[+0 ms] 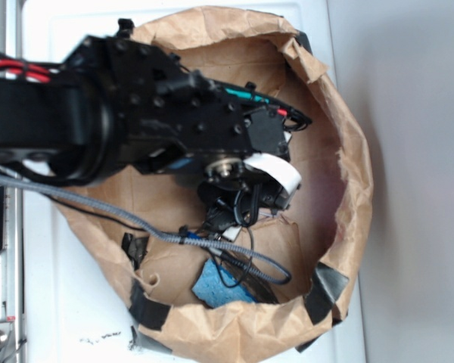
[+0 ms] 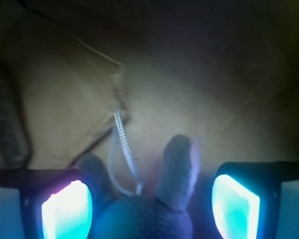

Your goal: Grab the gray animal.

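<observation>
surface: white top (image 1: 53, 302) under crumpled brown paper bag (image 1: 348, 151), black tape at rim
sponge: blue, porous, on bag floor (image 1: 219, 287)
donkey: gray plush (image 2: 149, 216), long ear up, white string loop (image 2: 124, 154), sits between the pads
gripper: (image 2: 152, 206) jaws apart, glowing pads (image 2: 67, 211) flank donkey, contact unclear

No readable text, labels, brands or numbers in either view. Exterior: white strip (image 1: 276, 168) on the arm (image 1: 136, 113) looks blank; paper bag (image 1: 348, 189) is unprinted. Wrist view is too dark and blurred to show any markings.
</observation>
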You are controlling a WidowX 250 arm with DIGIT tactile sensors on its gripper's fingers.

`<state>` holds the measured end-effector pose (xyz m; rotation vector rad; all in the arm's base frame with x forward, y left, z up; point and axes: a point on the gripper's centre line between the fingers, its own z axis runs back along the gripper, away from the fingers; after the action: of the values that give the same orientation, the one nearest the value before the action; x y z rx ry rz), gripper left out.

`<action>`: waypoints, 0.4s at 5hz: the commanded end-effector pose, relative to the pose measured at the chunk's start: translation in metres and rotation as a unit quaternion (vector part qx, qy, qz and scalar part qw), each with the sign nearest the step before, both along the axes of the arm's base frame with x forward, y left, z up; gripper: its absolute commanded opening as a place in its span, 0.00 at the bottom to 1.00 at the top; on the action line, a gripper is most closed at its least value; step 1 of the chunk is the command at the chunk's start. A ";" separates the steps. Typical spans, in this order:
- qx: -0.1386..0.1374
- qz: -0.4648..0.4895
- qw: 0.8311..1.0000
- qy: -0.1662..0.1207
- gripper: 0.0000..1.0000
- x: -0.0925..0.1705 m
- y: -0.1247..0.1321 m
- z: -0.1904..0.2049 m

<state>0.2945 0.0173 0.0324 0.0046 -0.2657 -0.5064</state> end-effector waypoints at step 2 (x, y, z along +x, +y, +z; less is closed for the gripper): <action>0.008 0.013 0.997 -0.073 0.00 0.014 0.015 0.011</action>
<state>0.2971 0.0232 0.0254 0.0345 -0.3501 -0.4733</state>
